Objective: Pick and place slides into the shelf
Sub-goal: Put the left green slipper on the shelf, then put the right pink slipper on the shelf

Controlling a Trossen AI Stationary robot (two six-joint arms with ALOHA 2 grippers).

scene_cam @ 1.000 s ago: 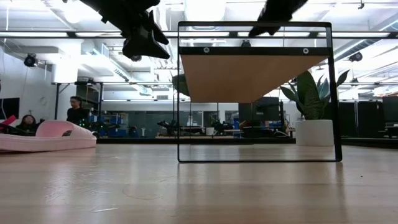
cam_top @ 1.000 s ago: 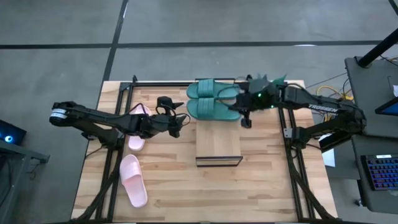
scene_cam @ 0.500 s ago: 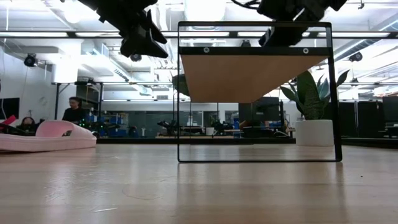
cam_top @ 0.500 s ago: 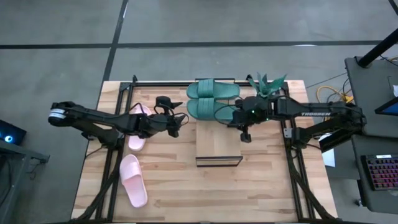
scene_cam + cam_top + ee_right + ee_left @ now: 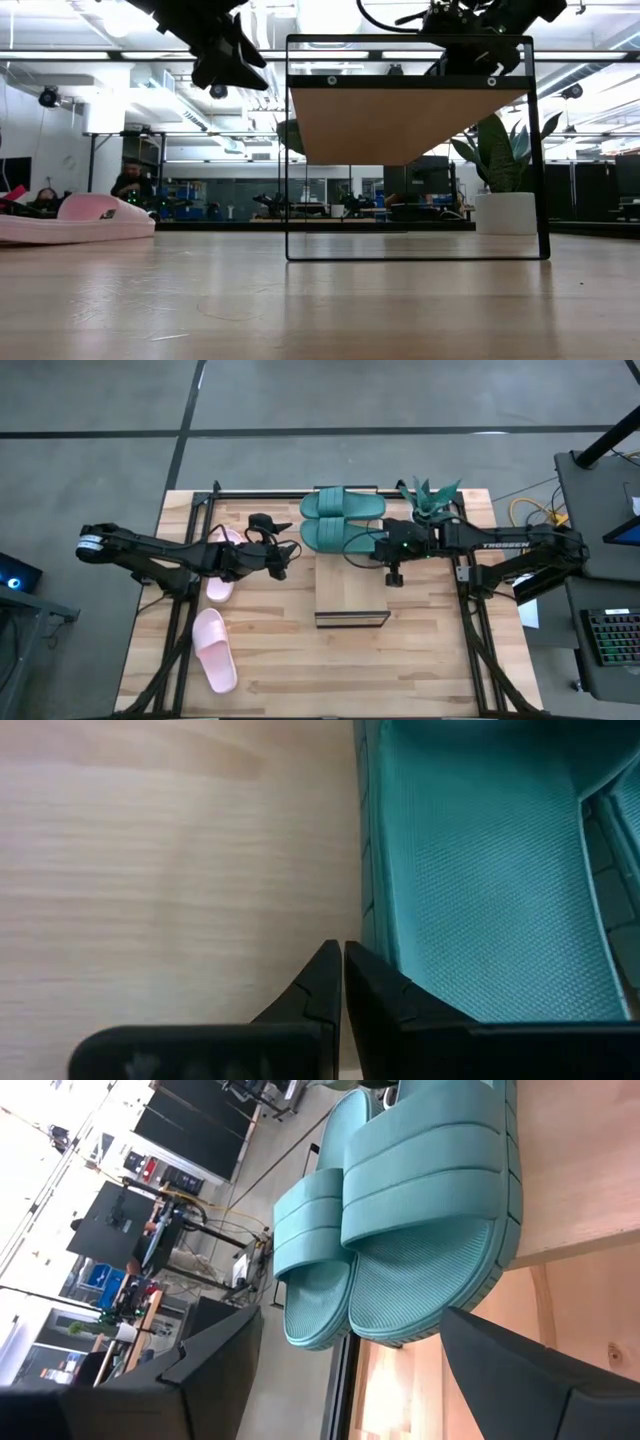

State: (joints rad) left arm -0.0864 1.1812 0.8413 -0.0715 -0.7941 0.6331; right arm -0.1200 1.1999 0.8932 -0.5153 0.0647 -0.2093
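Two teal slides lie side by side on the far end of the shelf's plank top: the far slide and the near slide. My right gripper is shut and hangs over the plank. In the right wrist view its tips stand right beside the near teal slide's edge. My left gripper is open and hovers left of the shelf, facing the teal slides. One pink slide lies on the table partly under the left arm, and the other lies nearer. My right gripper's shut fingers point down at the plank beside the near teal slide's long side edge. I cannot tell whether they touch the slide or the plank.
In the low view the shelf shows as a dark open frame under a wood top, with a pink slide at the left. A potted plant stands at the table's far right. Bare tabletop lies near the front edge.
My right gripper has moved toward the table's near edge and come down over the shelf top, ending beside the near teal slide. It stays shut. The slides have not visibly shifted.
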